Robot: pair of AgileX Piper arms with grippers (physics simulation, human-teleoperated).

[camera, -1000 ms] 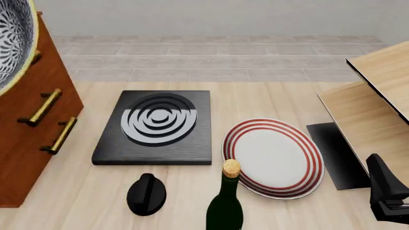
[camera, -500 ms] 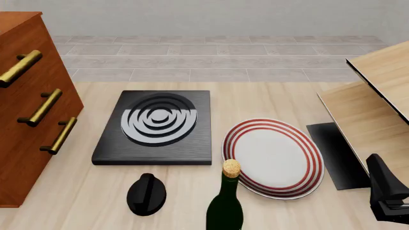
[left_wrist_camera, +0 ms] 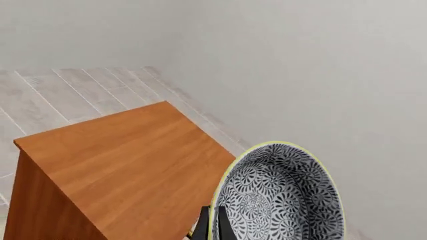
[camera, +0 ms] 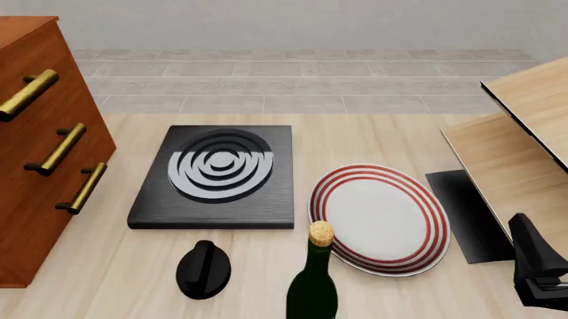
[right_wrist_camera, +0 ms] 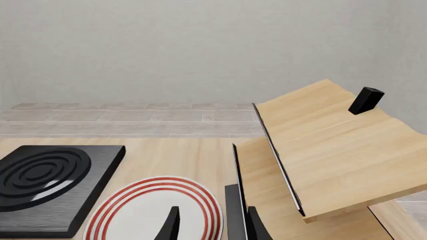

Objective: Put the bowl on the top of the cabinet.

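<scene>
Progress: the bowl (left_wrist_camera: 280, 195) is off the table and held up in the air, so the lift looks done; the set-down is left, since the bowl is not resting on the cabinet (left_wrist_camera: 127, 160)
Bowl place: in the left wrist view it hangs just beside the cabinet's flat top, above and off its edge; whether the rim overlaps the top I cannot tell; in the front view the bowl is out of sight
Bowl pose: tipped up on edge, its patterned hollow facing the camera and its rim plane close to upright; being round it has no long axis, only the rim's plane
Left gripper (left_wrist_camera: 212, 227): two dark fingers pinch the bowl's yellowish rim, closed down to the wall's thickness
Right gripper (right_wrist_camera: 210, 225): low beside the plate (camera: 380, 218), far from the cabinet; fingers apart with nothing between them
Cabinet: its top is bare wood, with the brass handles (camera: 60, 149) on its front
What is left, by my reading: carry the bowl over the top, level it hollow-up, lower it, let go
</scene>
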